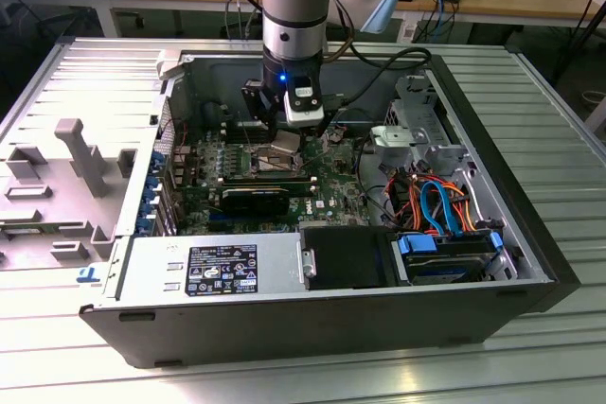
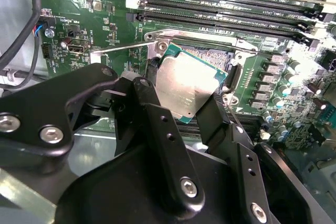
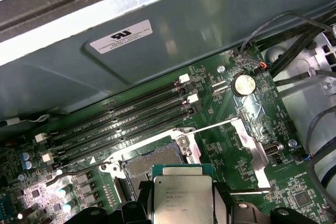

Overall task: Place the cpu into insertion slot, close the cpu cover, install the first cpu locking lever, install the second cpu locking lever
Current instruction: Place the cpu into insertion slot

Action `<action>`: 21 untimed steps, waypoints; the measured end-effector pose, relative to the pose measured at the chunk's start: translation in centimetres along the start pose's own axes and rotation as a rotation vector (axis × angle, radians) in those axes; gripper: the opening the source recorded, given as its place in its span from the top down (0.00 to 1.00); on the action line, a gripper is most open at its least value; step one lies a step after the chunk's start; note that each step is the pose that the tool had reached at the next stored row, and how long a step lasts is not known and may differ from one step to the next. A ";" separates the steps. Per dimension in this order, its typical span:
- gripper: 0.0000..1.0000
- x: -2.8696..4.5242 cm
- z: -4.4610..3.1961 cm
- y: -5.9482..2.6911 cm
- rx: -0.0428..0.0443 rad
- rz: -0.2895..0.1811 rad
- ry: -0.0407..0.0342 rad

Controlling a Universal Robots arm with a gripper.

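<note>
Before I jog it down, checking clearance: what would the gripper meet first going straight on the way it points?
Probably the slot, right under the cpu that the gripper holds; the cpu would touch first. The gap is hard to judge.

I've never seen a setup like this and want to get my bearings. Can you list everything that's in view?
computer case: one, dark grey, lying open on a ribbed metal table
green board: one, green, on the case's floor
cpu: one, silvery top, tilted just above the insertion slot
insertion slot: one, dark with a silvery rim, on the board
memory slots: several, black, alongside the insertion slot
coin battery: one, silvery, on the board
graphics card: one, black, between board and power supply
power supply: one, silvery, along the case's near wall
cables: a bundle, orange and blue, at the exterior view's right
arm: one, grey, reaching down into the case
jaws: two, black, shut on the cpu's edges
</note>
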State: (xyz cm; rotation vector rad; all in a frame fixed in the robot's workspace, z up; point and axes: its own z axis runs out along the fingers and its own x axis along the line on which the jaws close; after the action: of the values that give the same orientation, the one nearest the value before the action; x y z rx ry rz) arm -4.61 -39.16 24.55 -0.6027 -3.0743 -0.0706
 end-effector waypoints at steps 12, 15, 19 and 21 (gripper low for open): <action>0.45 -0.01 0.01 -0.01 -0.0007 0.038 -0.0016; 0.45 -0.01 0.01 -0.01 -0.0009 0.060 -0.0026; 0.45 -0.01 0.01 -0.01 -0.0004 0.088 -0.0043; 0.45 -0.01 0.02 -0.01 -0.0003 0.100 -0.0049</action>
State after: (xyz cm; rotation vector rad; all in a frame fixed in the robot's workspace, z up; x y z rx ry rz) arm -4.61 -39.17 24.54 -0.7569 -3.0427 -0.0690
